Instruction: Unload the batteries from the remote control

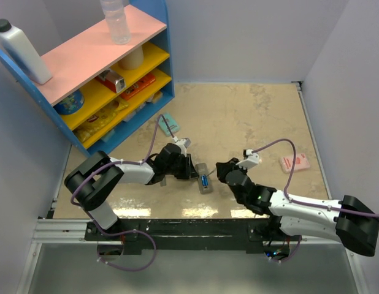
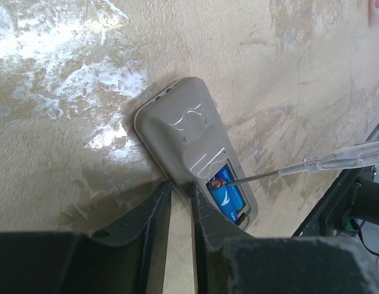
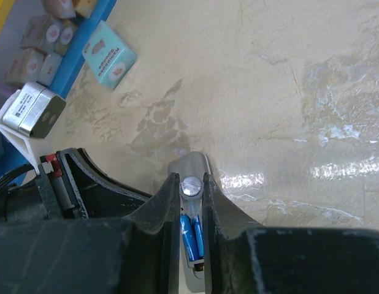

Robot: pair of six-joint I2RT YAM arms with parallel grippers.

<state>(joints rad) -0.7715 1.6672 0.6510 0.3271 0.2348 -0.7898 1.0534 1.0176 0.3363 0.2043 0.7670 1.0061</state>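
Starting from the left, the blue shelf unit (image 1: 167, 61) sat in the far corner, with a teal box (image 1: 168, 123) lying flat on the beige table (image 1: 251, 116) just in front of it. Next came the left gripper (image 2: 180, 187), jaws only a narrow slit apart with nothing between them, tips parked right up against the long edge of the remote control (image 2: 180, 125). The remote was lying back side up mid-table between the two arms, with its compartment open at one end. The batteries (image 3: 191, 237), both blue, were sitting side by side in there. Poking into that compartment was the thin metal tip of a clear-handled screwdriver (image 2: 336, 158), right at the end of one battery as far as I could tell. The right gripper (image 3: 190, 181) was clamped tight on the screwdriver's handle, silver end cap showing between its fingers, just to the right of the remote. Way off to the right, a pink packet (image 1: 294, 162) lay on its own.
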